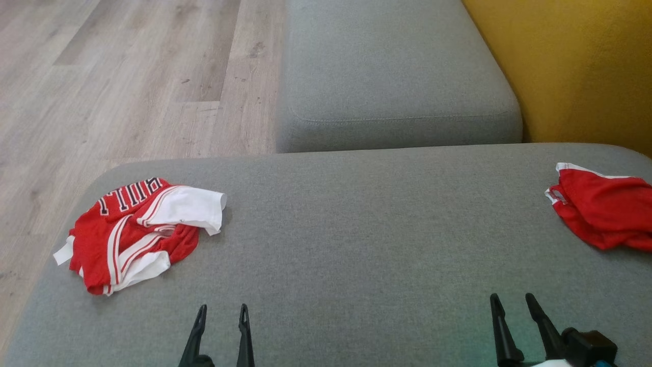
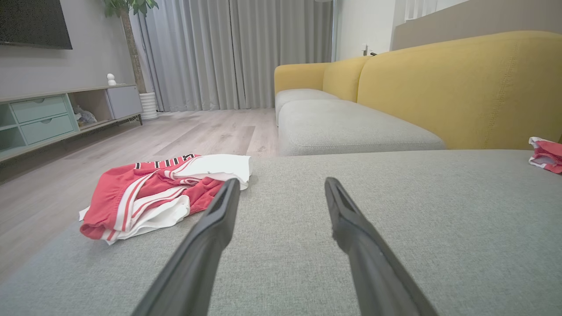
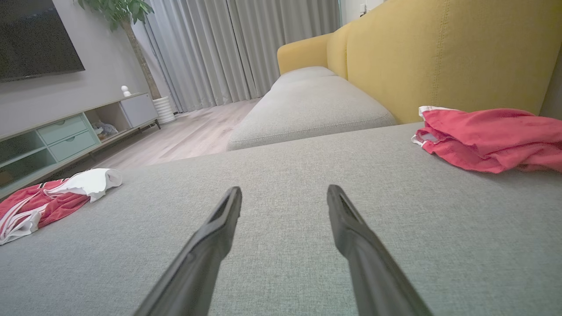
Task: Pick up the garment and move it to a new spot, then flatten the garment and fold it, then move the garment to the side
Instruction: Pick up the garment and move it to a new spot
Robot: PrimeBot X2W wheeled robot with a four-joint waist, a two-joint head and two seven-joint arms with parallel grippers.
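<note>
The grey sofa seat [image 1: 367,224] formed the work surface, with a yellow backrest [image 1: 575,66] at its far right and wood floor [image 1: 127,76] beyond its left edge. The garment [image 1: 132,229] (red with white trim and dark lettering) lay crumpled near the seat's left edge, with one white panel turned up toward the centre. A second red cloth [image 1: 606,209] lay bunched at the right edge, well apart from it. Which of the two the task meant could not be fixed from the views, but the left one was judged the likelier.

The left end effector [image 1: 223,308] was open and empty, low over the seat to the right of the garment and not touching it. The right end effector [image 1: 511,296] was likewise open and empty, nearer the red cloth.

Handling: the garment was judged light, limp and smooth-knit, so it would sag and drag when lifted. Recommended hold: pinch a raised fold or the white hem rather than flat fabric, deep enough that the thin cloth would not slip out.
</note>
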